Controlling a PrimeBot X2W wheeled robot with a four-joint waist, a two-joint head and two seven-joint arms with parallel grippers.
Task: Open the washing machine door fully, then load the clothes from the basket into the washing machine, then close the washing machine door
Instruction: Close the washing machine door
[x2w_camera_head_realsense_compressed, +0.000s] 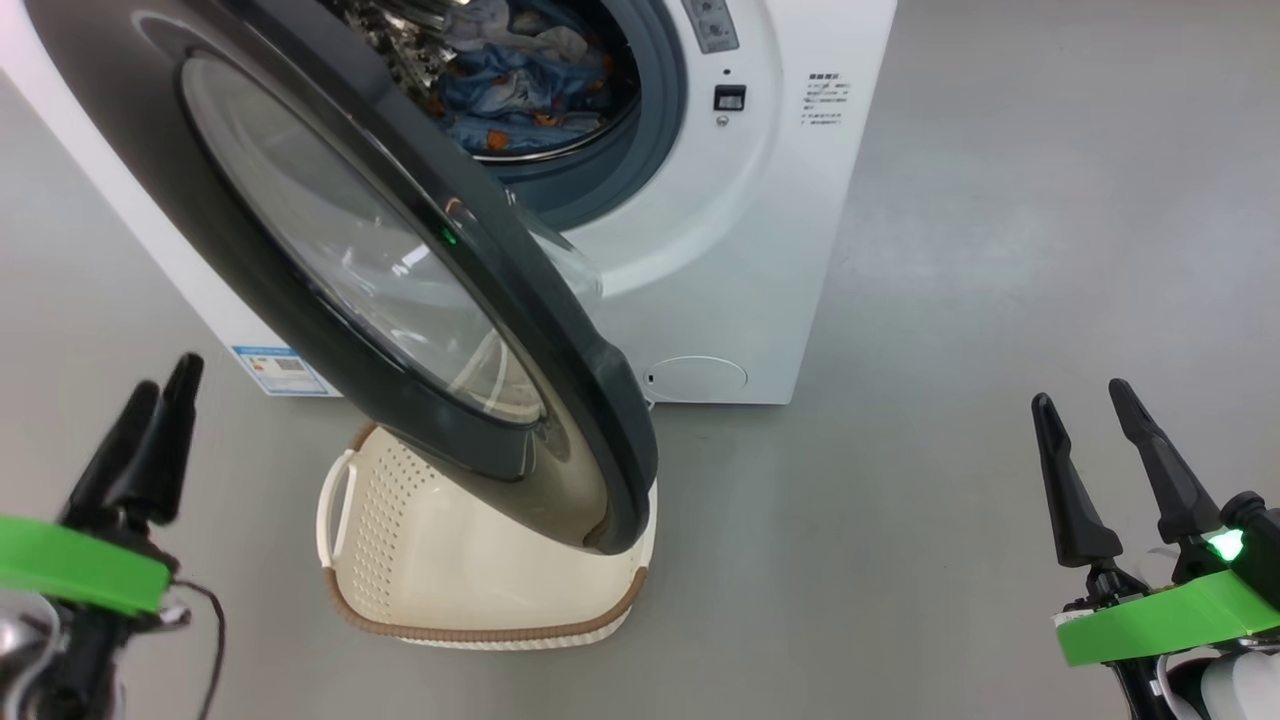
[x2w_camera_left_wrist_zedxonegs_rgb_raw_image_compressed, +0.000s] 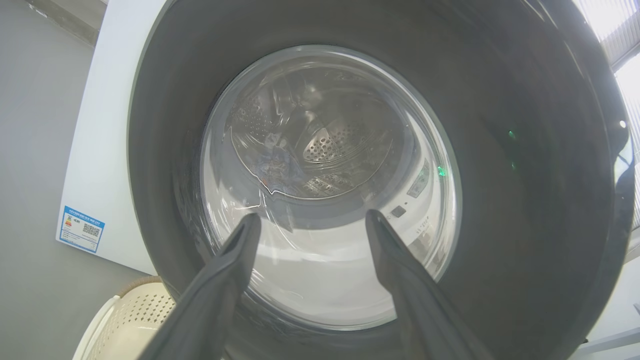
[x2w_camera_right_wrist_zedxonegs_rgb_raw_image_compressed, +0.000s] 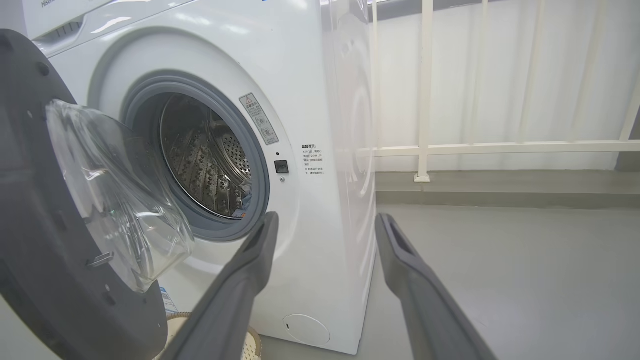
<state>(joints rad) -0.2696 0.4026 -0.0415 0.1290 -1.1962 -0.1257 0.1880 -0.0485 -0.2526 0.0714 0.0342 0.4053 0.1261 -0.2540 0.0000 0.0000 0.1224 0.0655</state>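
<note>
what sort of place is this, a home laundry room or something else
Probably a bare test or demo space, not a furnished home laundry: a white washing machine stands alone on a plain grey floor, with a cream basket in front of it and a white railing nearby.

Washing machine (x2w_camera_head_realsense_compressed: 740, 250): white cabinet, smooth and glossy. Washing machine door (x2w_camera_head_realsense_compressed: 380, 270): wide black rim, glossy on the outer face and matt grey plastic on the inner face, with a centre bowl of clear glass carrying bright highlights. Drum (x2w_camera_right_wrist_zedxonegs_rgb_raw_image_compressed: 210, 155): bare perforated steel, shiny. Seal (x2w_camera_right_wrist_zedxonegs_rgb_raw_image_compressed: 259, 170): grey rubber, matt. Clothes (x2w_camera_head_realsense_compressed: 520, 90): soft light-blue cloth, creased. Basket (x2w_camera_head_realsense_compressed: 450, 560), at 6 o'clock of the door: smooth cream perforated plastic with a brown woven-look rim. Floor (x2w_camera_head_realsense_compressed: 1000, 250): grey, smooth, dull sheen. Left end effector (x2w_camera_head_realsense_compressed: 170, 378) and right end effector (x2w_camera_head_realsense_compressed: 1080, 393): dark matt fingers.
</note>
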